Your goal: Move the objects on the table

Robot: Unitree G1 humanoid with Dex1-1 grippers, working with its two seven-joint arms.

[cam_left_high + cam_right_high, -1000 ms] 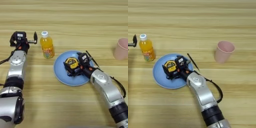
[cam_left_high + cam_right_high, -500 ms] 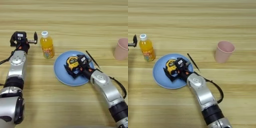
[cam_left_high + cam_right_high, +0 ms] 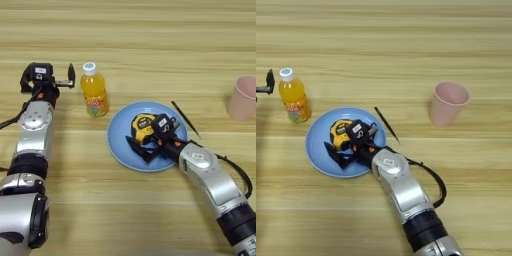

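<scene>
A yellow-and-black tape measure (image 3: 142, 125) lies on the round light-blue plate (image 3: 121, 142) in the middle of the table (image 3: 150, 40). My right gripper (image 3: 150, 137) reaches in from the lower right and is open at the tape measure. A thin black stick lies at the plate's right rim. An orange-drink bottle (image 3: 94, 94) with a white cap stands upright left of the plate. A pink cup (image 3: 447, 102) stands at the right. My left gripper (image 3: 67, 81) hovers just left of the bottle, apart from it.
My left arm (image 3: 34, 130) runs down the left side of the table. The right forearm (image 3: 401, 187) and its black cable cross the wood below the plate toward the lower right.
</scene>
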